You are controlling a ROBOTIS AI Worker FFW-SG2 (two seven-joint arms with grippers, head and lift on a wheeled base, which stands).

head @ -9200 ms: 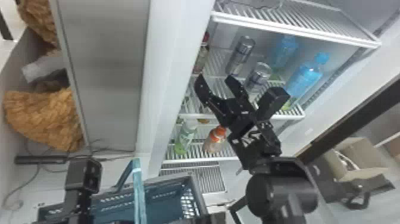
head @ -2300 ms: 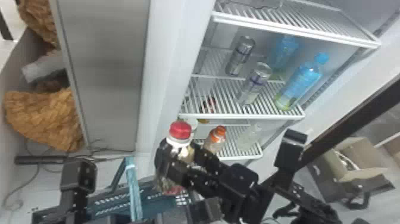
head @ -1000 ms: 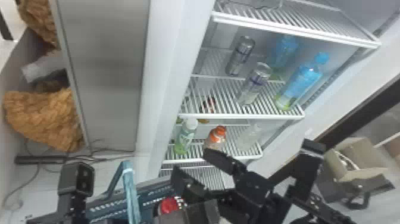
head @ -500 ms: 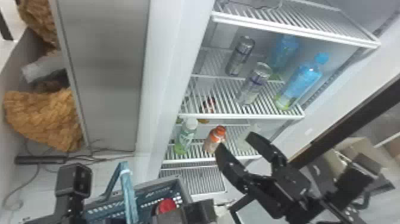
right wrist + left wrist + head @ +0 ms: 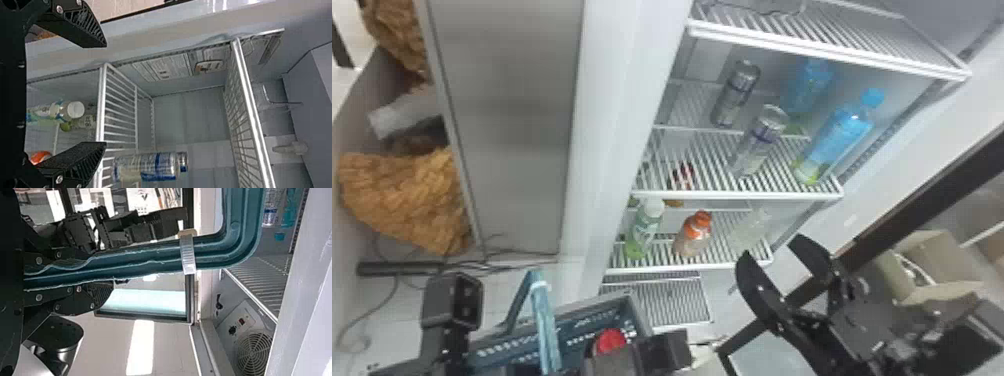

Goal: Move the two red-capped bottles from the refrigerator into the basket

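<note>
1. My right gripper (image 5: 773, 249) is to the right of the basket (image 5: 639, 312), fingers spread and empty. My left gripper (image 5: 101, 271) is at the basket, fingers clamped on its handle (image 5: 544, 320).
2. One red-capped bottle (image 5: 610, 341) is inside the basket. Inside the refrigerator (image 5: 627, 75), beyond the basket, a red patch (image 5: 684, 172) lies behind shelf bars; I cannot tell whether it is the second bottle.
3. Handling, by estimate: moderate weight if filled, semi-stiff wall, slippery when chilled. Grip around the body below the shoulder, not by the cap; apply moderate pressure.
4. The head view gives the basket's interior. The right wrist view gives a silver can (image 5: 150, 166) side-on; the left wrist view gives a clear band (image 5: 188, 254) around the handle.
</note>
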